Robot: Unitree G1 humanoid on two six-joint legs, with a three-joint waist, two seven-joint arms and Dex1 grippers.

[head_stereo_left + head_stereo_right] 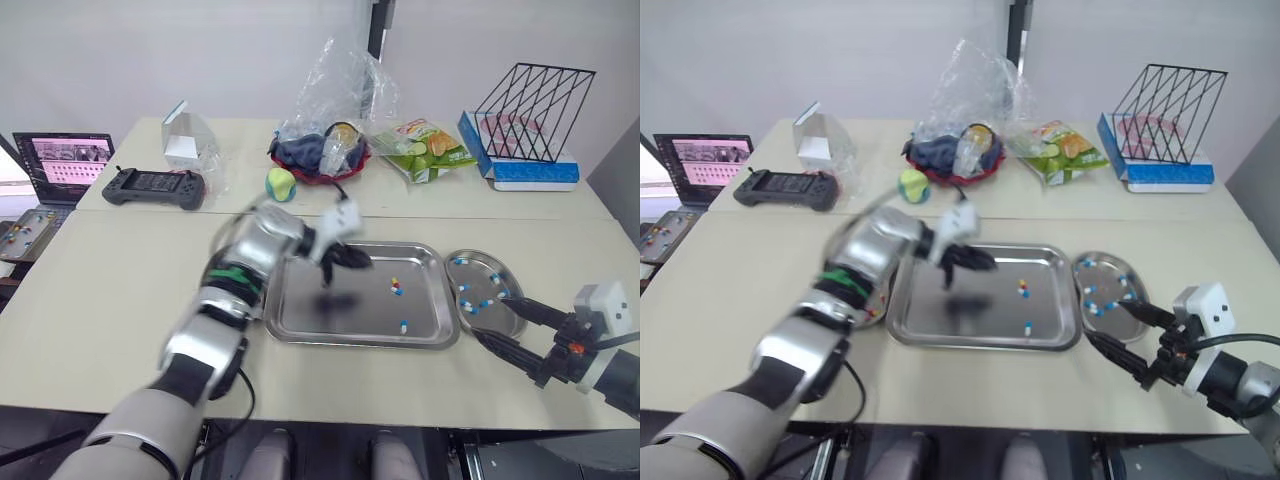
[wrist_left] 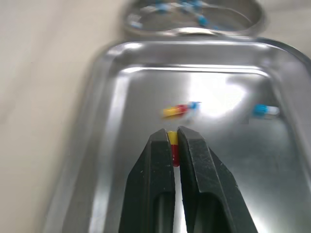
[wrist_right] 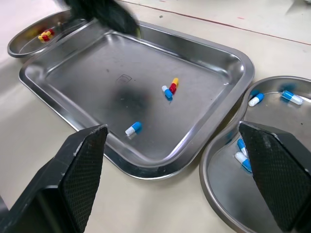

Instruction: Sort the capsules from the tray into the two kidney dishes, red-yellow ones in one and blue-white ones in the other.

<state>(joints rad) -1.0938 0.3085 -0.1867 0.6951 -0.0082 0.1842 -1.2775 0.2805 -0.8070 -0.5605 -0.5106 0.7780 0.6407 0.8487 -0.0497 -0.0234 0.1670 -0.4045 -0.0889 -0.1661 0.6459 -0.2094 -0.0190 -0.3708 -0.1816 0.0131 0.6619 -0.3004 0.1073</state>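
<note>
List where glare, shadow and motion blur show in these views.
Left eye view: the left gripper is motion-smeared, its shadow darkening the rectangular steel tray. Left wrist view: glare whitens the tray floor; the steel kidney dish beyond is defocused.

This looks like a robotics lab or test room set up in office space, not a home or a clinic. Two plain beige tables (image 1: 100, 290) stand pushed together before a bare white wall (image 1: 150, 50). A laptop (image 1: 65, 165) with its screen lit sits at the left edge, and a handheld controller (image 1: 153, 186) lies near it. Office and snack clutter lines the back: a wire rack (image 1: 530, 98), a blue box (image 1: 530, 172), a snack bag (image 1: 425, 148), a crumpled plastic bag (image 1: 340, 80) and a ball (image 1: 280, 183). The medical ware, a steel tray (image 1: 300, 325), kidney dishes (image 1: 478, 262) and capsules (image 1: 404, 326), lies in front of this clutter.
</note>
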